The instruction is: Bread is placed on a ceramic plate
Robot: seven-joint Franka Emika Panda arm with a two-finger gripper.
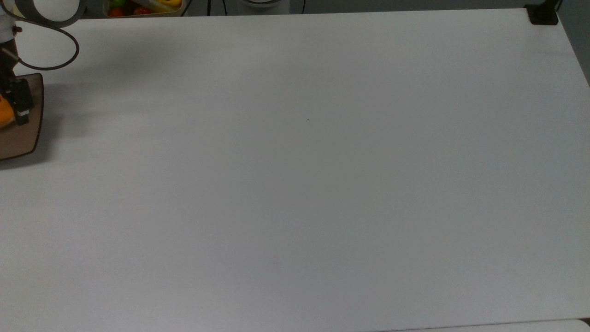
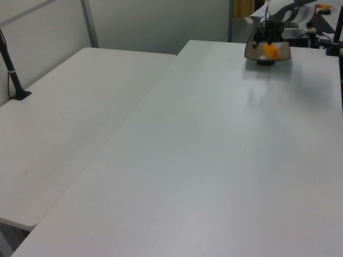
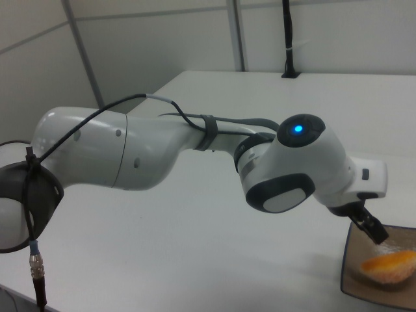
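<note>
Bread [image 3: 389, 267] on ceramic plate [image 3: 365, 286], gripper [image 3: 372, 229] above, apart

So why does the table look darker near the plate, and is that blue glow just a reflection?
In the top view, a soft grey shadow of the arm falls across the table beside the ceramic plate. In the left view, the table carries a faint blurry sheen below the plate. In the right view, the blue glow is a lit lamp on the arm, not glare.

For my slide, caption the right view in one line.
Franka arm reaches over a white table, its gripper just above the bread lying on the ceramic plate.
</note>
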